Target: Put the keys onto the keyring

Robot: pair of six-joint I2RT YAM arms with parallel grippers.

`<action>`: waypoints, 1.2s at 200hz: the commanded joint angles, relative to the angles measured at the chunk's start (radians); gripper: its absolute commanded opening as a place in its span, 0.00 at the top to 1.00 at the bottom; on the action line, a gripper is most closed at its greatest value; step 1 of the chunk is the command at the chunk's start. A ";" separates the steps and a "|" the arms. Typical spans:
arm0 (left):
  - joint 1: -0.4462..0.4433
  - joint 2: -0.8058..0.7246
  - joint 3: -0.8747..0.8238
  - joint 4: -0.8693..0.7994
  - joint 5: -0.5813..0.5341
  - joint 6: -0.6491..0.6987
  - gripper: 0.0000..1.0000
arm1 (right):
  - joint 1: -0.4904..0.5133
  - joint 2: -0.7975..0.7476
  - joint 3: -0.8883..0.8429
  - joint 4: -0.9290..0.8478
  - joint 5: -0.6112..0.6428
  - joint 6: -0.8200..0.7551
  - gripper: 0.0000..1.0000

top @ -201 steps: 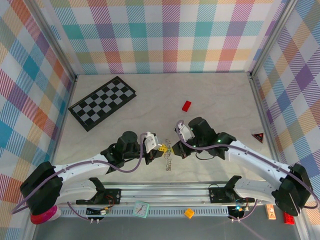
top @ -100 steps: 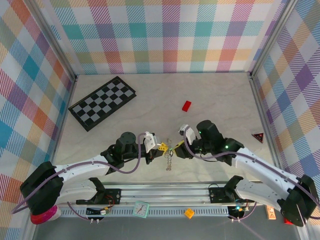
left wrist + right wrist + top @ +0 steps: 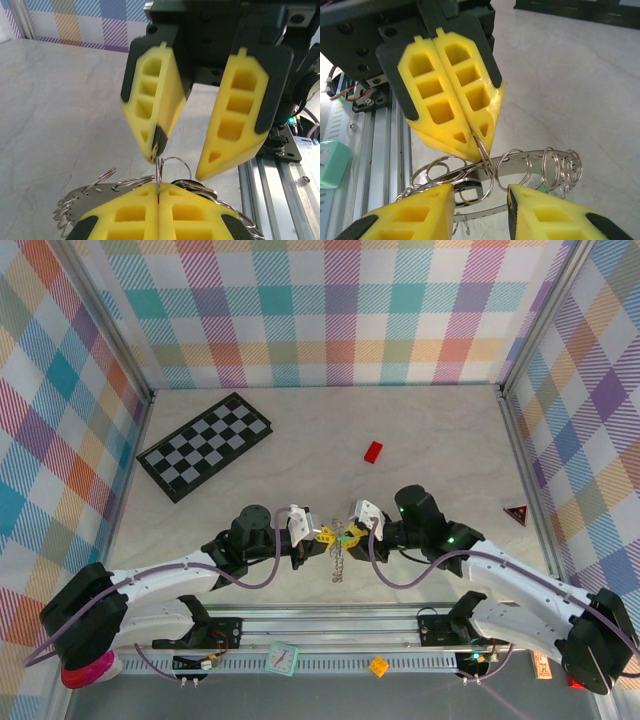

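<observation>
– Top external: room to move?
– Bare table [image 3: 430,430] behind, rail [image 3: 330,612] close in front. Left gripper [image 3: 325,536] clamps the keyring [image 3: 337,565]; right gripper [image 3: 350,536] gapes beside it. Red block [image 3: 373,451], chequerboard [image 3: 204,444] well apart.

We see a flat black-and-grey chequerboard [image 3: 205,445] lying askew on the pale marbled tabletop [image 3: 440,430]. To the chequerboard's right, well apart from it, lies a small red plastic block [image 3: 373,451]. Much farther right of the chequerboard sits a black-and-red triangle [image 3: 516,513]. Nearer than the chequerboard, past the aluminium rail [image 3: 330,625], rest a small mint-green square object [image 3: 282,658] and a small yellow block [image 3: 379,666]. Pastel plaid walls [image 3: 330,310] rise behind the chequerboard.
</observation>
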 commanded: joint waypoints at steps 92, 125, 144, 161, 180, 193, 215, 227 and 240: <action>0.004 0.005 -0.006 0.083 0.062 -0.005 1.00 | -0.002 0.002 0.035 0.084 -0.054 -0.047 0.72; 0.006 0.005 -0.007 0.089 0.074 -0.006 1.00 | -0.002 0.027 0.041 0.100 -0.081 -0.043 0.78; 0.005 0.004 -0.007 0.095 0.083 -0.009 1.00 | -0.002 0.038 0.046 0.105 -0.091 -0.043 0.84; 0.005 0.004 -0.008 0.100 0.080 -0.009 1.00 | -0.002 0.049 0.058 0.088 -0.100 -0.054 0.95; 0.005 -0.002 -0.002 0.073 0.046 -0.009 0.96 | -0.002 0.054 0.085 0.028 -0.094 -0.093 1.00; 0.006 -0.010 0.021 -0.008 0.009 0.002 0.78 | 0.000 0.063 0.123 -0.059 -0.077 -0.138 1.00; -0.001 -0.014 0.094 -0.227 -0.034 0.061 0.69 | 0.002 0.098 0.213 -0.231 -0.046 -0.222 1.00; -0.012 -0.013 0.122 -0.304 -0.052 0.095 0.70 | 0.007 0.121 0.260 -0.315 -0.036 -0.264 1.00; -0.019 -0.018 0.135 -0.338 -0.068 0.113 0.72 | 0.017 0.147 0.304 -0.393 -0.028 -0.308 1.00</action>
